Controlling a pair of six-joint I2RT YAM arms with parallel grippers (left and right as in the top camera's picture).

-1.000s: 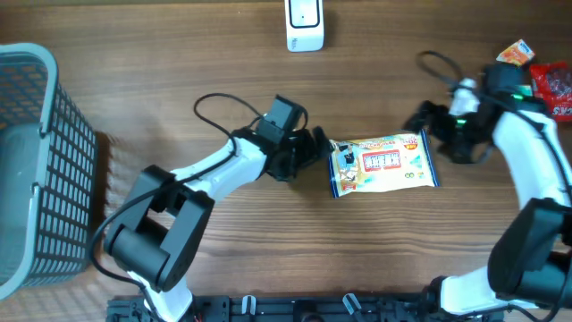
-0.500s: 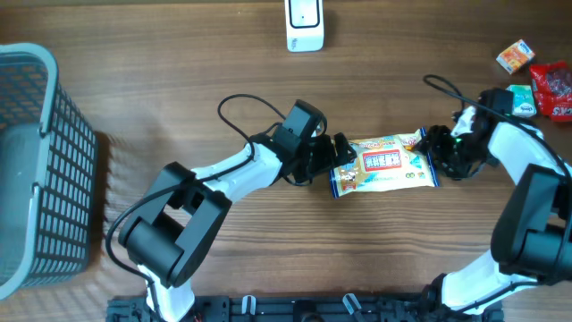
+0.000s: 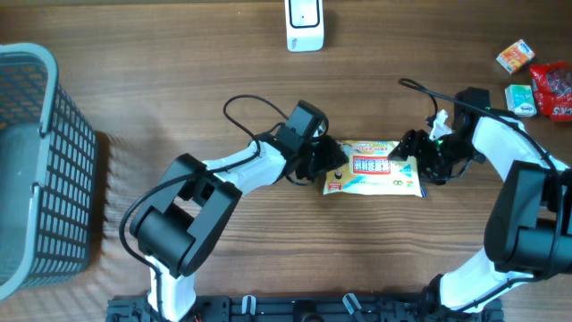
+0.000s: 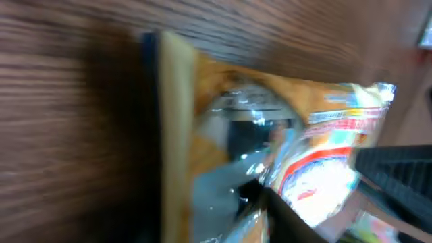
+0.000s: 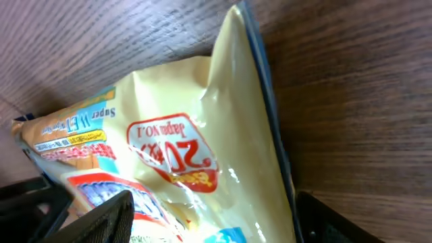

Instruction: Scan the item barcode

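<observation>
**Wet-wipe packet lies between both claws at mid-table**

We see the yellow, blue-edged plastic wet-wipe packet [image 3: 375, 170] lying flat on the brown wooden table [image 3: 179, 54], near its middle, with the printed face up. The left gripper [image 3: 332, 164] is at the packet's left end and the right gripper [image 3: 413, 159] at its right end, so the packet is hemmed in by both arms.

In the right wrist view, the two dark fingers [image 5: 101, 216] stand apart, with the packet's sealed end between them. They do not appear to be clamped on it.

The left wrist view is badly blurred. The packet fills part of it, and a dark finger crosses its lower part. We cannot tell whether that claw is apart or pinching the packet's edge.

The white upright scanner [image 3: 304, 24] stands at the far edge of the table, well apart from the packet. No object lies between the two.

A grey plastic mesh basket [image 3: 36, 161] takes up the left side, close to the left arm.

At the far right lie a small orange box [image 3: 514, 55], a green packet [image 3: 521, 98] and a red wrapper [image 3: 554, 89], just beyond the right arm.
</observation>
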